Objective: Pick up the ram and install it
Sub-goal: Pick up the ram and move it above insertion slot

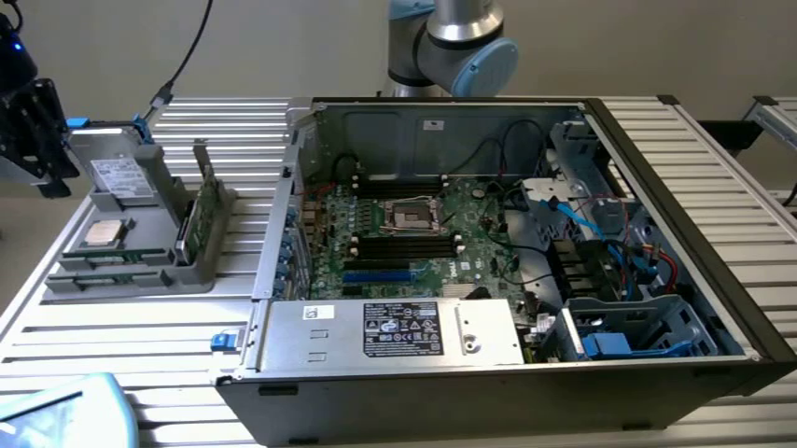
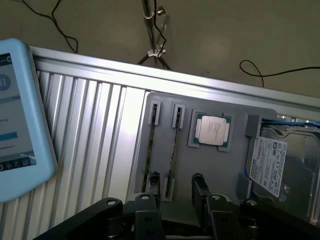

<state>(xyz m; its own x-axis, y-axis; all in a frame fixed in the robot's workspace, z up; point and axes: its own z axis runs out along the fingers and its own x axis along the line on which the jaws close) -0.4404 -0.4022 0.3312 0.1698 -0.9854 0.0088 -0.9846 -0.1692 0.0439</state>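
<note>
Hovering over the tray [image 2: 235,116], claw [image 2: 176,200] spread apart and empty, likely lined up to pinch the ram [image 2: 173,145] standing edgewise.

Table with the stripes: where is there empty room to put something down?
Bare table lies between the gray tray, the blue tablet and the computer case. Another bare strip runs along the case at the exterior view's right. The tray and the case's inside are crowded.
</note>
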